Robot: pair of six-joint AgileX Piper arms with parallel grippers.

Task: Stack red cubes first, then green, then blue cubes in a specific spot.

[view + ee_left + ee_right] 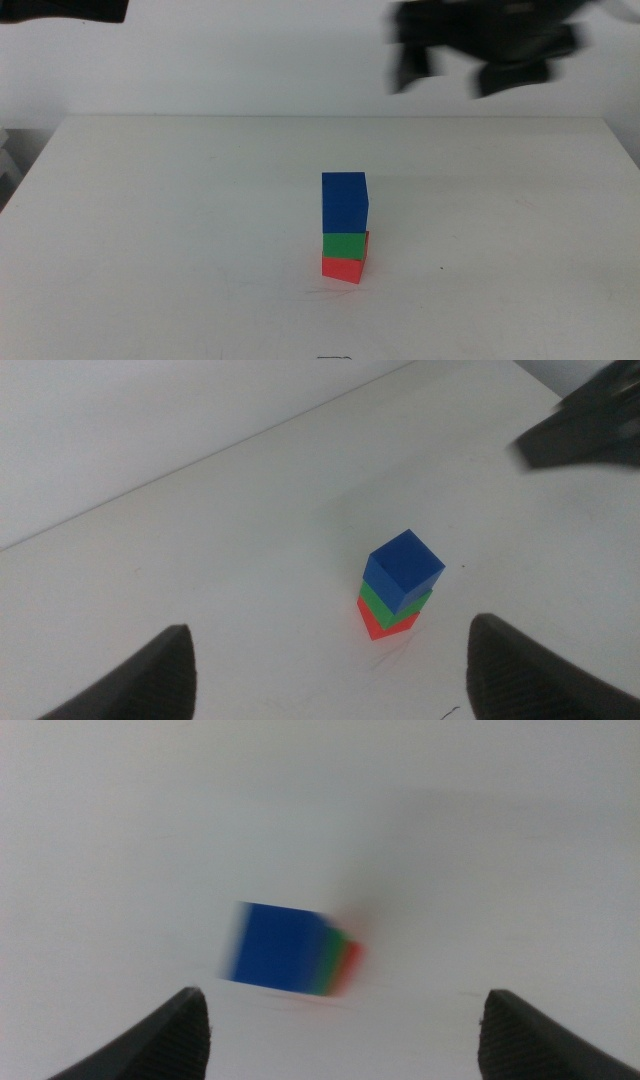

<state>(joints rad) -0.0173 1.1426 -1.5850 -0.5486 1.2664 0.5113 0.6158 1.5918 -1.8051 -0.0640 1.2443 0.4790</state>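
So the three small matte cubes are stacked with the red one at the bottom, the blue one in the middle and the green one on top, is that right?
Not quite. The small matte red cube is at the bottom, but the green cube is in the middle and the deep-blue cube is on top. The middle view shows this order clearly.
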